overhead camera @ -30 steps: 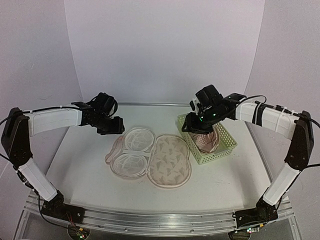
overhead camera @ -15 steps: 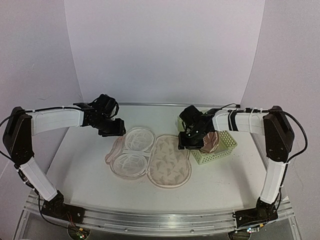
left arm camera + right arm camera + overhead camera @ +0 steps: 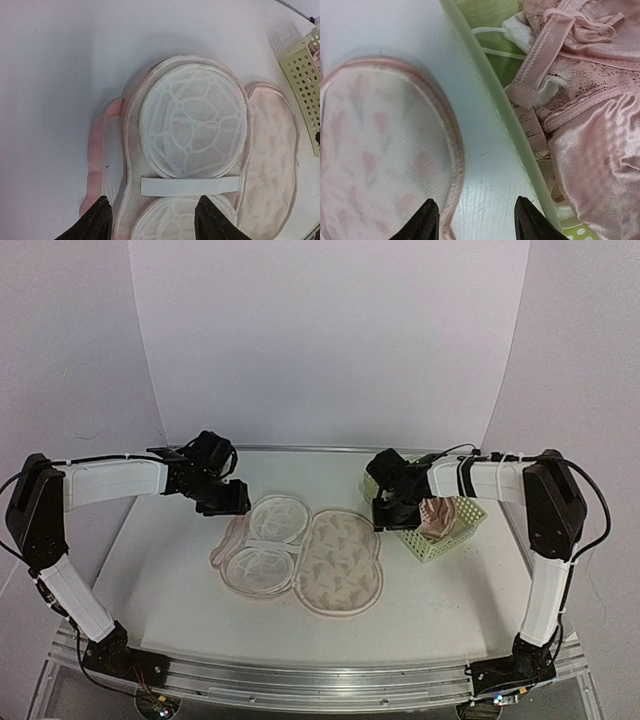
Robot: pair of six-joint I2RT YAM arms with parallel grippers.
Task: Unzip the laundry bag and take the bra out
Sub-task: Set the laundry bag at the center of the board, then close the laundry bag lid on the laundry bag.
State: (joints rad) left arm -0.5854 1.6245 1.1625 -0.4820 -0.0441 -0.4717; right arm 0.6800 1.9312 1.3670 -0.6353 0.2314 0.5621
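The laundry bag (image 3: 338,565) lies unzipped and spread flat mid-table, with its printed half on the right and white mesh cups on the left. The pinkish bra (image 3: 438,517) lies bunched in the yellow-green basket (image 3: 440,546). My right gripper (image 3: 388,515) is open and low at the basket's left wall. In the right wrist view it (image 3: 477,222) is over bare table, between the bag's edge (image 3: 375,150) and the basket wall (image 3: 495,95), with the bra (image 3: 590,150) inside. My left gripper (image 3: 228,498) is open and empty above the bag's far-left part (image 3: 192,120).
The basket stands tilted at the right of the table, and its corner shows in the left wrist view (image 3: 300,75). A white elastic strap (image 3: 190,186) crosses the bag's inside between the two mesh cups. White walls rise behind the table.
My right gripper has come down from over the basket to its left side. The basket has shifted and turned to the right with the bra in it. The left arm barely moved.
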